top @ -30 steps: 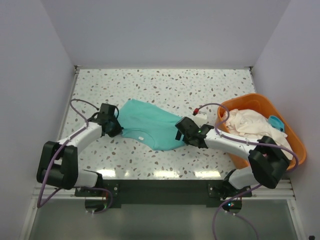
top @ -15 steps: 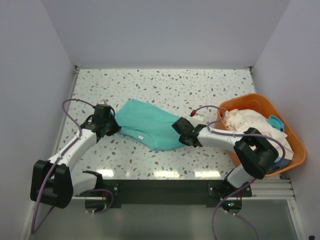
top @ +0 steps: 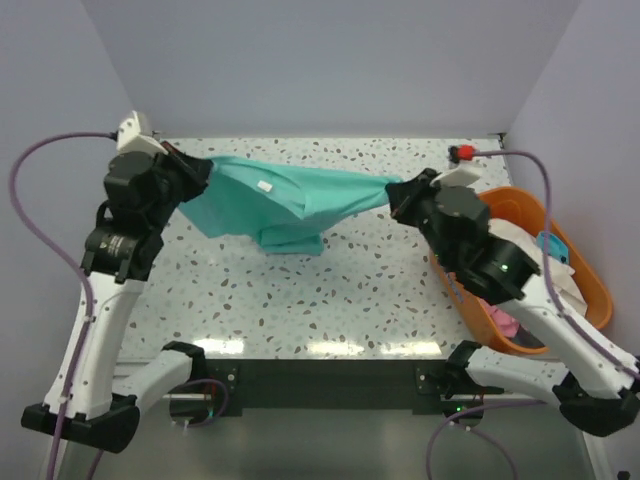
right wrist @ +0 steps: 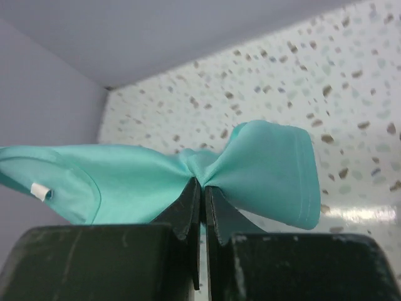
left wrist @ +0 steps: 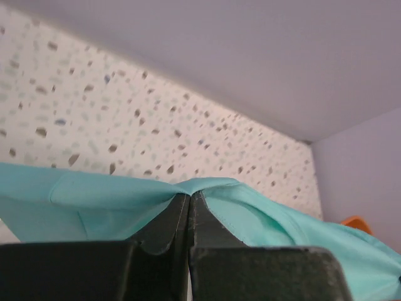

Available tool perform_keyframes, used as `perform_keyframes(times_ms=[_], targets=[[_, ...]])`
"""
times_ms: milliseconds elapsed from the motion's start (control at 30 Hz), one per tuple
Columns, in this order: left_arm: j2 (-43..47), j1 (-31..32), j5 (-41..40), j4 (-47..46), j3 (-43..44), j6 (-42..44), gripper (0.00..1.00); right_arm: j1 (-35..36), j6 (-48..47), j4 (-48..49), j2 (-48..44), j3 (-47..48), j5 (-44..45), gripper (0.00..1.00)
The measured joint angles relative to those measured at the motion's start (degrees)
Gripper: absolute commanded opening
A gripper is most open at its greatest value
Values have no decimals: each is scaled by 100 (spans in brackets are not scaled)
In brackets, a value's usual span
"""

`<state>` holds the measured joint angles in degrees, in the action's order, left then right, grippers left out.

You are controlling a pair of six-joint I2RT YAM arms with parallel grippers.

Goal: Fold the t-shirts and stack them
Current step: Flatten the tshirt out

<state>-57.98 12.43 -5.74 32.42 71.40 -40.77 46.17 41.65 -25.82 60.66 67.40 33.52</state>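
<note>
A teal t-shirt (top: 290, 200) hangs stretched in the air between both grippers, its lower part drooping toward the table. My left gripper (top: 203, 170) is shut on the shirt's left end; in the left wrist view the cloth (left wrist: 263, 219) bunches out of the closed gripper (left wrist: 189, 195). My right gripper (top: 396, 192) is shut on the right end; in the right wrist view the teal t-shirt (right wrist: 263, 169) fans out from the pinched gripper (right wrist: 202, 183), with a white tag (right wrist: 40, 190) at left. A cream-white t-shirt (top: 520, 240) and a pink one (top: 503, 322) lie in the basket.
An orange plastic basket (top: 590, 295) stands at the right edge of the speckled table (top: 350, 290), partly behind my right arm. Grey walls close the back and both sides. A light blue cloth (top: 552, 245) shows at the basket's far side.
Both arms have risen and moved toward the back, lifting the teal t-shirt off the table and stretching it between them. The right gripper closed on its right end.
</note>
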Motion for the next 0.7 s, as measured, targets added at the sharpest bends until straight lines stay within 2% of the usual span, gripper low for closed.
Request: perform_keyframes(times_ms=[167, 367, 467, 567, 700], targets=[[245, 4, 81, 22, 1856, 177, 0, 0, -629, -4, -695, 1405, -476, 0], [79, 15, 146, -13, 3322, 291, 0, 7, -1187, -85, -308, 2949, -752, 0], [-361, 13, 116, -61, 3751, 317, 0, 2, -1438, -177, 243, 3526, -560, 0], [-951, 13, 20, -107, 3825, 396, 0, -118, -1624, -273, 815, 3860, -365, 0], [-2105, 2, -195, -146, 3969, 560, 0, -1029, -1589, -282, 1711, 4011, -960, 0]])
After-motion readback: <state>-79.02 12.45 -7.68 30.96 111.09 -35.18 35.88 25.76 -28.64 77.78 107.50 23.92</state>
